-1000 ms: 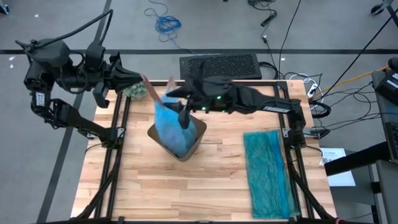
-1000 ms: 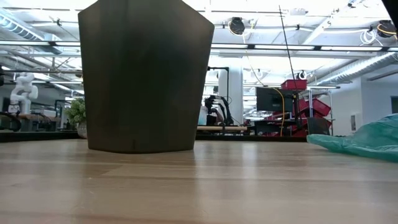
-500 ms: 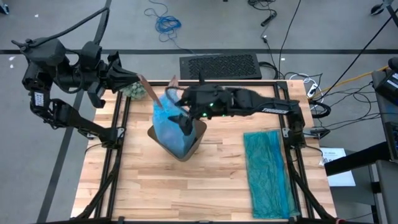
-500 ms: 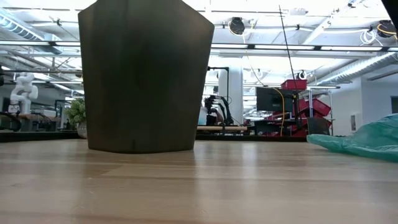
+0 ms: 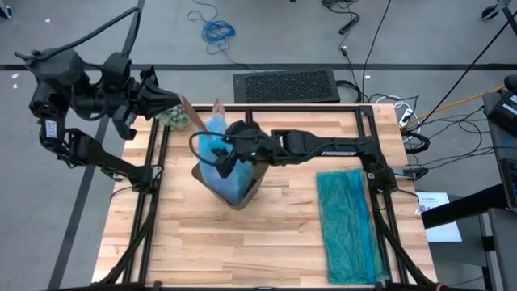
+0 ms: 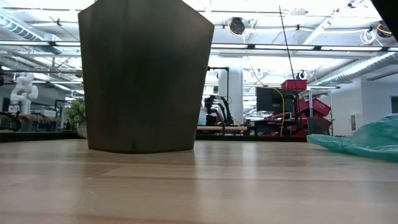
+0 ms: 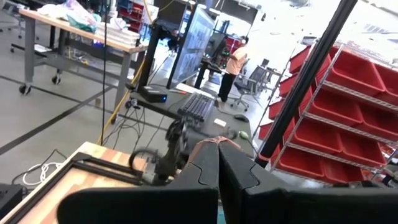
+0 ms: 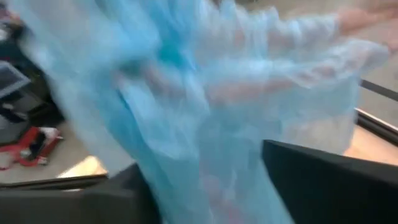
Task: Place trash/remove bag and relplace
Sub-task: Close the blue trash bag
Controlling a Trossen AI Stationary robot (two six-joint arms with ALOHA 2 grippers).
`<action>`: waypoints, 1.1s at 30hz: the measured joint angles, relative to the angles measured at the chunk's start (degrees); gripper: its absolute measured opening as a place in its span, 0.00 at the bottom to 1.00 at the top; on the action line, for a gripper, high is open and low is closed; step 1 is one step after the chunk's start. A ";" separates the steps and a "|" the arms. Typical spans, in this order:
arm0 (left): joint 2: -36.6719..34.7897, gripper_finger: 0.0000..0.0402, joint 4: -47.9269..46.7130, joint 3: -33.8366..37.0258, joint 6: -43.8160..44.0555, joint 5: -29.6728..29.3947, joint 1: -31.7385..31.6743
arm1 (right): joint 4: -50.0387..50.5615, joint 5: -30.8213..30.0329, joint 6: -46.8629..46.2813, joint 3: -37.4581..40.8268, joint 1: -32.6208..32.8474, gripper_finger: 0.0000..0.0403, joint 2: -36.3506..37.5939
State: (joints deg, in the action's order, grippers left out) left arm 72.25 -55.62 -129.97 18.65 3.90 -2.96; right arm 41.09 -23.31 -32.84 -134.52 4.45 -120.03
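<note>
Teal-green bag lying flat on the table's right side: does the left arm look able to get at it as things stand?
Probably not. The left claw is shut at the far-left corner, gripping the sky-blue bag. The bin and right arm stand between it and the teal-green bag.

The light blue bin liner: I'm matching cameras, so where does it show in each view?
High view: the light blue bin liner bulges from the bin, centre-left of the table.
Low view: not visible; only the bin's dark wall shows.
Left wrist view: a bit of it shows at the fingertips.
Right wrist view: it fills the picture.
Shared landmark: the bin, in the high and low views.
</note>
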 joint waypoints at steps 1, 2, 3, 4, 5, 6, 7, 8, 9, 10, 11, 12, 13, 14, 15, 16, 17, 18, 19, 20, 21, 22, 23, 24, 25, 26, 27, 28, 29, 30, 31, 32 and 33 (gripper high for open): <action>0.00 0.00 0.27 0.00 0.00 0.07 0.00 | 0.55 -0.75 0.03 0.00 0.00 0.48 -0.44; -0.02 0.00 0.75 0.00 -0.02 0.13 0.00 | 0.67 -1.15 0.32 0.00 0.00 0.39 -0.92; -0.02 0.00 1.14 0.00 -0.02 0.14 0.00 | 0.68 -1.40 0.59 0.01 0.00 0.29 -1.21; -0.02 0.00 1.27 0.00 -0.02 0.14 0.00 | 0.71 -1.77 0.89 0.00 0.00 0.18 -1.57; -0.02 0.00 1.39 0.00 -0.02 0.14 0.00 | 0.85 -2.26 1.56 0.00 0.00 0.09 -1.75; -0.02 0.00 1.40 0.00 -0.02 0.14 0.00 | 1.12 -2.55 2.40 0.02 0.00 0.05 -1.83; -0.02 0.00 1.44 0.00 -0.02 0.14 0.00 | 1.11 -2.66 2.49 0.00 0.00 0.04 -1.97; -0.01 0.00 1.61 0.00 0.00 0.14 0.00 | 1.18 -2.66 2.20 0.01 0.02 0.03 -2.11; -0.02 0.00 1.73 0.00 -0.02 0.14 0.00 | 1.70 -2.65 1.87 0.00 0.02 0.02 -2.13; -0.04 0.00 1.84 0.00 -0.02 0.11 0.00 | 2.58 -2.66 1.73 0.00 0.02 0.01 -2.18; -0.19 0.00 2.28 0.02 -0.02 0.11 0.00 | 3.38 -2.68 1.64 0.00 0.02 0.01 -2.23; -0.41 0.00 2.67 0.06 -0.07 0.11 0.00 | 3.71 -2.73 1.29 0.11 0.02 0.00 -2.37; -0.61 0.00 2.75 0.08 -0.26 0.11 0.00 | 3.79 -2.73 0.74 0.40 0.02 0.00 -2.49; -0.73 0.00 2.91 0.09 -0.72 0.08 -0.02 | 4.37 -2.75 0.44 0.84 0.02 0.00 -2.53; -0.86 0.00 2.96 0.09 -0.98 -0.05 -0.02 | 4.31 -2.73 0.27 1.36 0.08 0.00 -2.55; -1.07 0.00 2.97 0.10 -1.00 -0.46 -0.01 | 4.04 -2.69 0.03 1.93 0.17 0.00 -2.55; -1.33 0.00 2.87 0.13 -1.03 -0.77 -0.01 | 4.02 -2.60 -0.20 2.44 0.22 0.00 -2.55; -1.47 0.00 2.64 0.15 -1.02 -0.97 -0.01 | 3.91 -2.44 -0.42 2.75 0.28 0.00 -2.55; -1.56 0.00 2.51 0.15 -1.01 -1.12 -0.02 | 3.85 -2.24 -0.46 2.80 0.29 0.00 -2.55; -1.62 0.00 2.51 0.16 -1.00 -1.15 -0.02 | 3.57 -2.14 -0.06 2.80 0.31 0.00 -2.55; -1.72 0.00 2.57 0.15 -1.03 -1.15 -0.02 | 2.88 -1.90 0.83 2.82 0.40 0.00 -2.54; -1.86 0.00 2.61 0.15 -1.02 -1.15 0.00 | 2.04 -1.77 1.79 2.85 0.53 0.00 -2.42; -2.06 0.00 2.61 0.15 -1.03 -1.15 0.00 | 1.27 -1.72 2.27 2.91 0.54 0.00 -2.33; -2.19 0.00 2.59 0.13 -1.03 -1.15 0.00 | 0.53 -1.54 2.45 2.91 0.54 0.00 -2.06; -2.28 0.00 2.59 0.08 -1.03 -1.15 0.00 | 0.35 -0.83 2.51 2.91 0.54 0.00 -1.77; -2.36 0.00 2.75 0.00 -1.05 -1.15 0.00 | -0.13 0.21 2.79 2.78 0.50 0.01 -1.53; -2.38 0.00 3.12 -0.04 -1.07 -1.15 0.00 | -0.42 1.37 3.10 2.58 0.50 0.02 -1.04; -2.53 0.00 3.07 -0.07 -1.09 -1.15 0.00 | -0.37 2.38 3.49 2.48 0.50 0.04 -0.61; -2.76 0.00 2.94 -0.07 -1.09 -1.15 0.00 | -1.15 2.86 3.97 2.36 0.50 0.06 -0.36; -2.93 0.00 2.88 -0.07 -1.07 -1.15 0.00 | -1.88 3.35 4.70 2.32 0.52 0.09 0.11; -3.03 0.00 2.70 -0.07 -1.07 -1.15 0.00 | -2.11 4.04 5.64 2.32 0.50 0.12 0.43; -3.06 0.00 2.53 -0.07 -1.07 -1.15 0.00 | -3.19 4.45 6.36 2.32 0.52 0.16 0.76; -3.06 0.00 2.50 -0.07 -1.07 -1.15 0.00 | -3.70 5.28 6.84 2.32 0.54 0.20 1.21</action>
State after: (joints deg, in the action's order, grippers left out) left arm 69.19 -53.12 -130.04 17.58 2.74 -2.96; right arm 37.39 -18.03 -26.00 -132.20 4.99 -118.82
